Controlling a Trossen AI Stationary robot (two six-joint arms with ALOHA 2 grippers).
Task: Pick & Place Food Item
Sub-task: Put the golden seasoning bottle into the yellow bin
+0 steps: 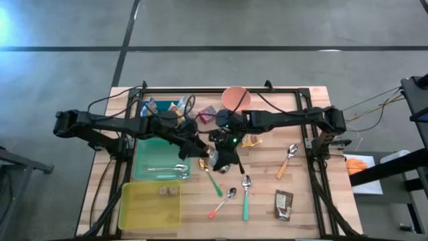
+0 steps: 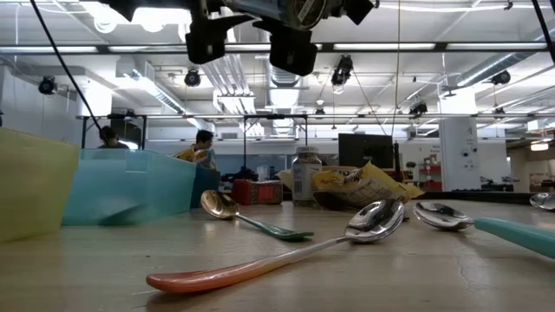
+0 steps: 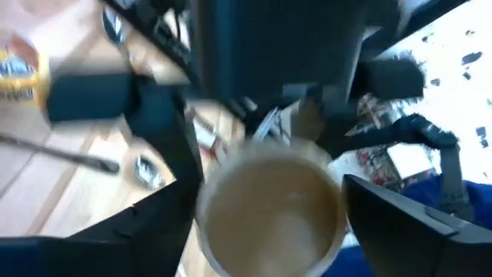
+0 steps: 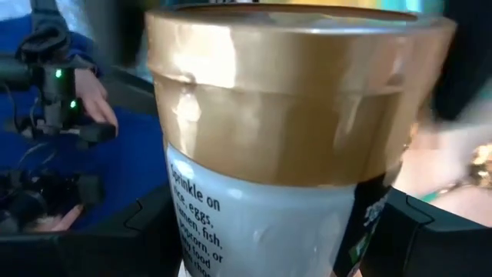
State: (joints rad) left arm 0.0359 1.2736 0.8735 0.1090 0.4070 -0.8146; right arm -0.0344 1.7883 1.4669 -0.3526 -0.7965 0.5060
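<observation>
The gold-lidded seasoning jar (image 4: pixel 292 146) is hanging above the middle of the table (image 1: pixel 304 201), gripped by the right gripper (image 1: pixel 224 155). The left gripper (image 1: pixel 202 151) is flanking it with fingers wide. The pick looks done; placing it, perhaps in the green bin (image 1: pixel 142 175), is still pending.

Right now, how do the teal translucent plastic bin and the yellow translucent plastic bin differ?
The teal translucent plastic bin holds metal cutlery; the yellow translucent plastic bin holds two small round items. The teal bin sits farther in; the yellow bin sits at the table's corner. Both are rectangular and upright.
</observation>
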